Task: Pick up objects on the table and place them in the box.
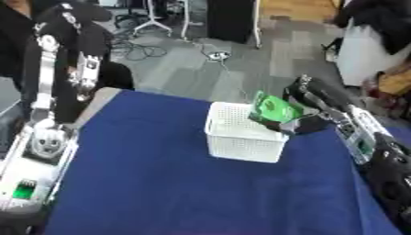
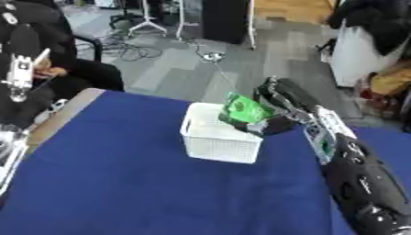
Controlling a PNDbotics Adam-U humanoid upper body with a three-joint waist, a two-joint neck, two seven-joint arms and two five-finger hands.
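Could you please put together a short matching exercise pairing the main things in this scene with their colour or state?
Things:
1. box
2. packet
3. table cover
4. right hand

Descriptions:
A. dark blue, spread flat
B. green, held over the box's far right corner
C. white, perforated walls, standing on the table
D. black, fingers curled round something

Pairs: 1-C, 2-B, 3-A, 4-D

Black arms with silver joints, white panels, small green markings.
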